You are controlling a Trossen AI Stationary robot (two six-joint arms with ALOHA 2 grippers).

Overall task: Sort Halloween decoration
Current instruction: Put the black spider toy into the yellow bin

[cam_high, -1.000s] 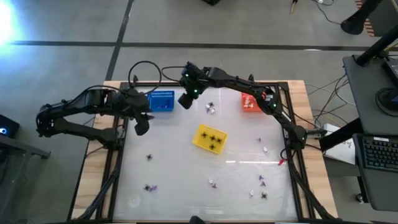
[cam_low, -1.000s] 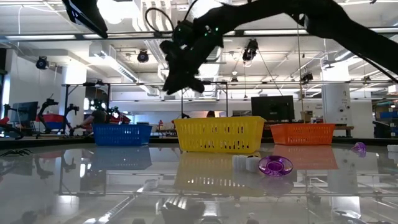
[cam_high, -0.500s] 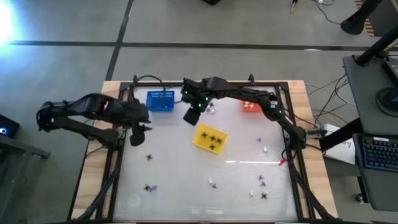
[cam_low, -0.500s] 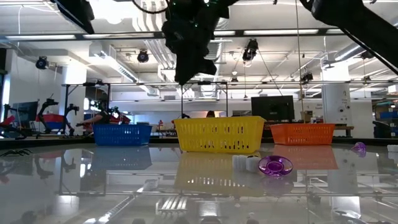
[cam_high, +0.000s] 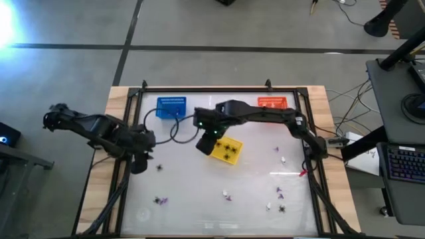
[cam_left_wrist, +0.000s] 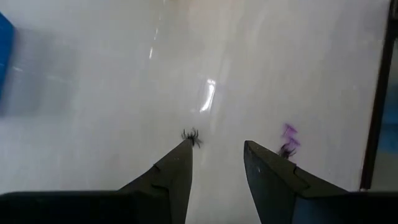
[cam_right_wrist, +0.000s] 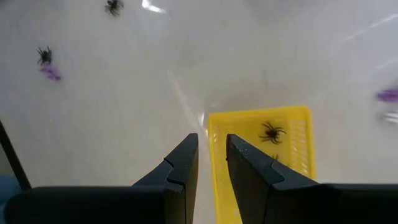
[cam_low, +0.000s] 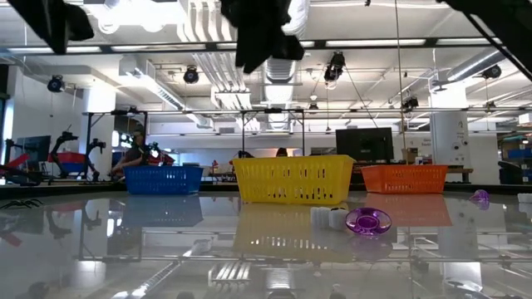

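The Halloween decoration is scattered over the white table (cam_high: pixel 199 192). Black spiders (cam_high: pixel 228 150) already lie in the yellow basket (cam_high: pixel 224 147) near the centre, which suggests that is their bin. Loose pieces remain: a lone spider (cam_high: pixel 159 167) at about nine o'clock from the yellow basket, a spider-and-purple pair (cam_high: pixel 160 199) toward seven o'clock, and purple and white bits (cam_high: pixel 279 194) clustered toward five o'clock.

The left gripper (cam_left_wrist: pixel 216 158) hangs well above the lone spider (cam_left_wrist: pixel 191 135), fingers parted and empty; it looks lined up for a pick. The right gripper (cam_right_wrist: pixel 211 155) hovers over the near rim of the yellow basket (cam_right_wrist: pixel 261 140), its fingers a narrow gap apart with nothing visible between them, probably placed there for a drop.

The blue basket (cam_high: pixel 171 107) and orange basket (cam_high: pixel 270 102) stand at the far edge, at eleven and one o'clock from the yellow basket. Nothing blocks the left gripper's path down.
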